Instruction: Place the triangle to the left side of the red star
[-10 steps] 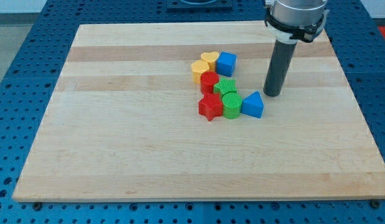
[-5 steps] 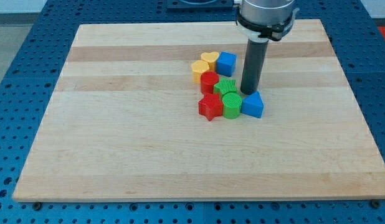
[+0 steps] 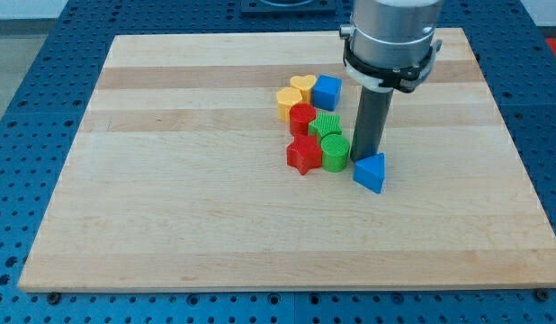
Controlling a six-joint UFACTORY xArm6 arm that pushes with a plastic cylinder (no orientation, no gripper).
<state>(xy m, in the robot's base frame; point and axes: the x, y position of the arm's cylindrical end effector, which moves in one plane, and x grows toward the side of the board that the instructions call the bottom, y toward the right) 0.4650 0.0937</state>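
Note:
The blue triangle (image 3: 371,172) lies on the wooden board (image 3: 170,180), right of centre. My tip (image 3: 364,158) touches its top edge, just right of the green cylinder (image 3: 335,151). The red star (image 3: 303,155) sits left of that green cylinder. So the triangle is to the right of and slightly below the red star, with the green cylinder between them.
A cluster stands above the star: a second green block (image 3: 326,126), a red block (image 3: 302,116), a yellow heart (image 3: 302,85), an orange-yellow block (image 3: 288,100) and a blue cube (image 3: 327,91). The board's right edge (image 3: 521,171) is well to the right.
My tip moved left from the right of the cluster, then down the view onto the blue triangle. The triangle slid down the view, away from the green cylinder.

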